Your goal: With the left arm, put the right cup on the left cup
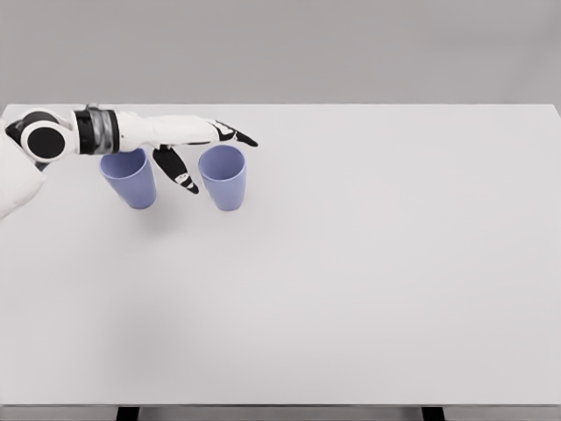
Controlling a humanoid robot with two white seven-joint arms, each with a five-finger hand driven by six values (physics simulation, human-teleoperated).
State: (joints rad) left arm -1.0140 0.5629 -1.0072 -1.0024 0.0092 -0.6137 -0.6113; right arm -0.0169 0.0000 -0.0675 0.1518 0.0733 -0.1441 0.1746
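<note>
Toward the far left of the white bench (pixel 351 289), two blue cups stand upright side by side and a little apart — the left cup (pixel 130 180) partly under the forearm, the right cup (pixel 223 178) clear beside it. The left hand (pixel 188 140) reaches across above them, its fingers (pixel 237 136) spread and holding nothing — the thumb hangs into the gap between the cups, seemingly to close around the right cup.
</note>
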